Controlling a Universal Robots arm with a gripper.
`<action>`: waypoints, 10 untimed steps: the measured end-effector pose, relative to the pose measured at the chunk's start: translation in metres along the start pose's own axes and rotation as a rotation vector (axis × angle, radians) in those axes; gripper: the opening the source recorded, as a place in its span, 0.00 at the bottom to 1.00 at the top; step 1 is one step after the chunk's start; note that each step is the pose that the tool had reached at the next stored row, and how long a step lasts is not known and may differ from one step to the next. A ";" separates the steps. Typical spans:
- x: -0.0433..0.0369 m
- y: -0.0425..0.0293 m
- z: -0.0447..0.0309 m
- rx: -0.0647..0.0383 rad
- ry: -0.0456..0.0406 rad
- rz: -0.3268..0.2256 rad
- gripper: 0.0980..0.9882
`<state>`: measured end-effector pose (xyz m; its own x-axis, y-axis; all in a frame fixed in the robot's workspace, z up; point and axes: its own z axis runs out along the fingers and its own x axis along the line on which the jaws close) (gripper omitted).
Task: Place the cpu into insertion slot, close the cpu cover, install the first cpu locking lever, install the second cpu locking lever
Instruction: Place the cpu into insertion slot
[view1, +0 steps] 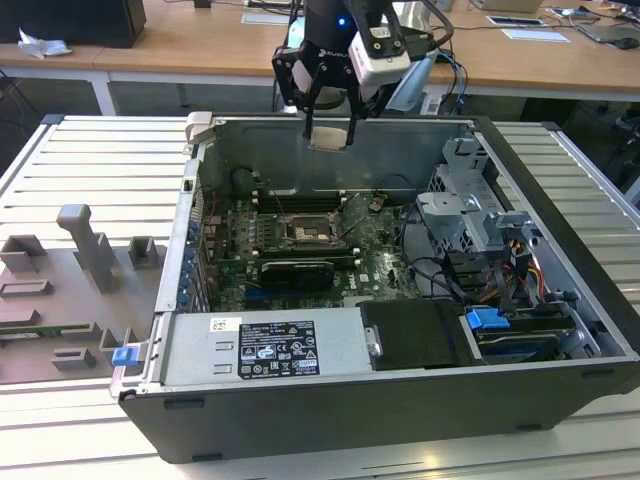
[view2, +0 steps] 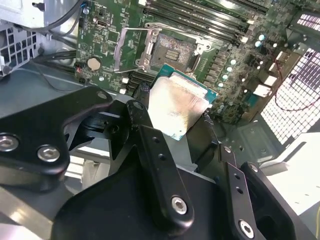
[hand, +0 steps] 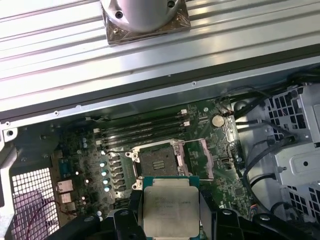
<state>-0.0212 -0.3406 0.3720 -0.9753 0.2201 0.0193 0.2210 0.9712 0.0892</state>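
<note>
Silvery cpu (hand: 170, 212) sits gripped in the closed hand (view1: 330, 128), held above the open insertion slot (hand: 156, 162) on the green motherboard (hand: 207, 137) inside the computer case (view1: 330, 420).

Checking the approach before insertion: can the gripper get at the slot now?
Probably yes. The gripper holds the cpu above the open case, the cover stands open off the slot, and nothing shows between them.

Bright room light glares white off the cpu (view2: 177, 110), while the case (view1: 350, 420) interior sits in shadow.
</note>
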 end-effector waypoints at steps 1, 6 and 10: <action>0.0000 0.0000 0.0001 0.000 -0.0008 0.008 0.50; 0.0000 0.0000 0.0001 -0.001 -0.0030 0.034 0.50; 0.0000 0.0000 0.0002 -0.001 -0.0049 0.055 0.50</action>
<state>-0.0212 -0.3406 0.3718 -0.9617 0.2735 0.0193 0.2741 0.9575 0.0892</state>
